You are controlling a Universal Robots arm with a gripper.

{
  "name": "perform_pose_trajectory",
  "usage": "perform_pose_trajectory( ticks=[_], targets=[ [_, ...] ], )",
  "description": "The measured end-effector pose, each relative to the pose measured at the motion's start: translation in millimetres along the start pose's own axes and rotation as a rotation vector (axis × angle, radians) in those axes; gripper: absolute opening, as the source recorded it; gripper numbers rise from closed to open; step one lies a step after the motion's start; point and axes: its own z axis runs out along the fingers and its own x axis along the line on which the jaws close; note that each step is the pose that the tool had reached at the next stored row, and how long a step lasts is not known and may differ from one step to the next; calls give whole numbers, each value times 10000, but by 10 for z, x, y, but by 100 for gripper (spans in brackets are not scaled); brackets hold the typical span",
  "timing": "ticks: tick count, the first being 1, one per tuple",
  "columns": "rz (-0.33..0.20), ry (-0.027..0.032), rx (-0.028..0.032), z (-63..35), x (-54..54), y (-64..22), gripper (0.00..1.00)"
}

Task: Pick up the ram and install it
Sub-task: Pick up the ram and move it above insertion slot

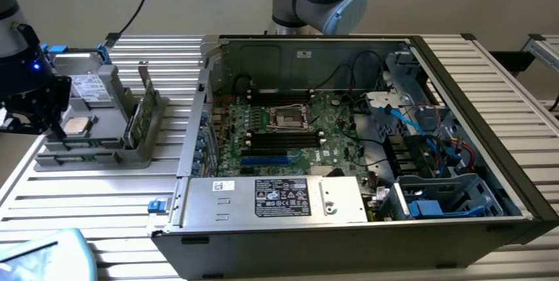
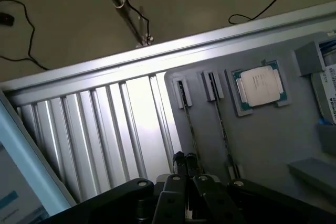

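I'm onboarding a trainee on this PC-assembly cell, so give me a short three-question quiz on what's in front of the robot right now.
1. True or false: the processor chip is seated in the motherboard socket.
2. The gripper fingers are: A) wide open, B) shut, C) clamped on the processor chip.
3. In the exterior view, on which side of the parts tray does the open computer case sit?
Key: 1 false, it lies in the grey parts tray; 2 B; 3 the exterior view's right.
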Motion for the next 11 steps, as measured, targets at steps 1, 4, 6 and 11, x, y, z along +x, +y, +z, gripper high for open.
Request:
perform_pose_trajectory(
  ticks=[1, 4, 6, 11],
  targets=[
    [-190, 22, 13, 3, 0, 0, 10],
    [-725, 82, 55, 9, 0, -1, 10],
    [-1098, 122, 86, 12, 0, -2, 10],
    [-1905, 168, 224, 17, -1, -2, 10]
  ],
)
